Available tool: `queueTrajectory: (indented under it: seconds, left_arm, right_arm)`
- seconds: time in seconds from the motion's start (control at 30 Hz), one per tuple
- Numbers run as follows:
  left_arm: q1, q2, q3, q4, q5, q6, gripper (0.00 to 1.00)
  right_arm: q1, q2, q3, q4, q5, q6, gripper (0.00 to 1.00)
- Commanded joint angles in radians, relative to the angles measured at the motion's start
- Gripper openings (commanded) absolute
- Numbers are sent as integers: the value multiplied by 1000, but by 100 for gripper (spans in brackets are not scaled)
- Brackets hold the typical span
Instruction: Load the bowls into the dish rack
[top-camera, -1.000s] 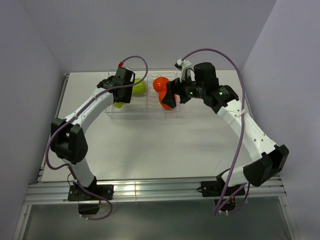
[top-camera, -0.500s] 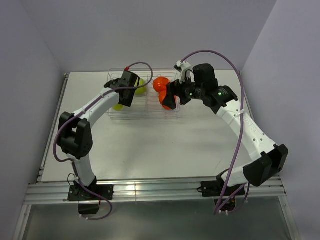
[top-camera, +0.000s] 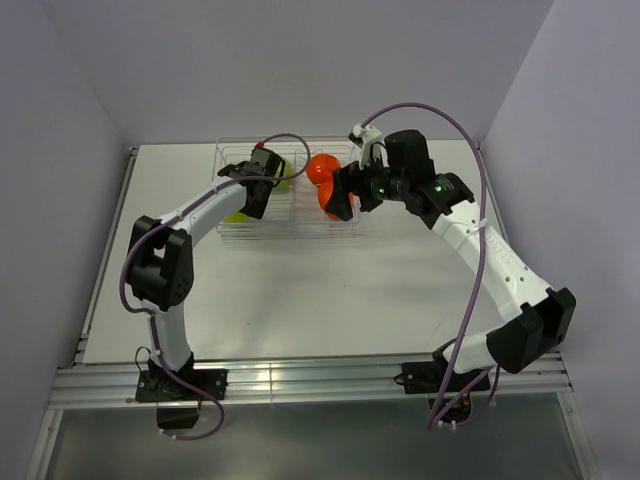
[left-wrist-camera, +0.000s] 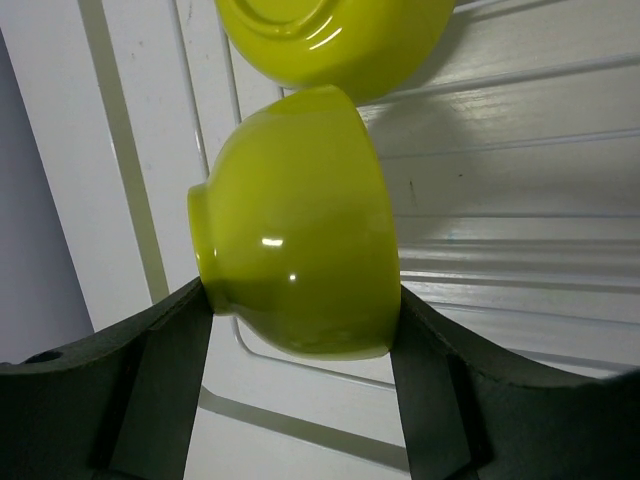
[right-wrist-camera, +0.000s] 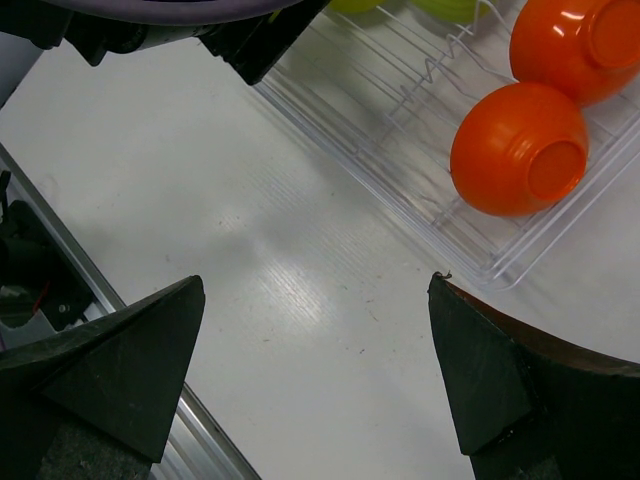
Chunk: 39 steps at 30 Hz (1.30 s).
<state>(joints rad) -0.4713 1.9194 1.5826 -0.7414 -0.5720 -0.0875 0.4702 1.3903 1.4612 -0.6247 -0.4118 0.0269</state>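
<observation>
The dish rack (top-camera: 290, 234) stands at the far middle of the table. My left gripper (top-camera: 262, 186) is over its left half, shut on a lime-green bowl (top-camera: 281, 172) lying on its side; in the left wrist view both fingers press this bowl (left-wrist-camera: 300, 230) just above a rack wire (left-wrist-camera: 319, 374). A second green bowl (left-wrist-camera: 330, 40) sits beyond it and shows in the top view (top-camera: 235, 213). Two orange bowls (top-camera: 322, 168) (top-camera: 330, 207) rest in the rack's right half. My right gripper (top-camera: 340, 192) is open and empty beside them, with both bowls (right-wrist-camera: 520, 150) (right-wrist-camera: 575, 45) at the upper right of its wrist view.
The rack's near rim (right-wrist-camera: 400, 140) runs diagonally through the right wrist view, with bare white table below it. The left arm's dark wrist (right-wrist-camera: 200, 25) shows at the top there. Grey walls close the table on three sides; a metal rail (top-camera: 300, 378) runs along the near edge.
My left gripper has lowered the green bowl toward the rack, and its elbow has swung right. The right arm has barely moved.
</observation>
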Motion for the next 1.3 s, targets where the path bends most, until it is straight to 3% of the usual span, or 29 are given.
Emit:
queueTrajectory:
  seconds: [0.0, 0.5, 0.63, 0.9, 1.03, 1.27]
  left_arm:
    - [-10, 7, 50, 27, -42, 19, 0]
    - [-13, 76, 59, -1, -35, 0, 4]
    - [-16, 78, 54, -3, -20, -1, 23]
    - [-23, 78, 63, -24, 18, -12, 43]
    - [-26, 72, 63, -30, 35, -21, 57]
    - [-30, 73, 65, -36, 46, -20, 68]
  right_arm:
    - [-10, -17, -13, 11, 4, -16, 100]
    - [-31, -25, -22, 8, -7, -16, 100]
    - [-33, -25, -21, 5, -10, -16, 100]
    - [-36, -25, -18, 0, -10, -16, 100]
    - [-38, -24, -18, 0, -16, -16, 100]
    - [-41, -22, -15, -1, -24, -16, 100]
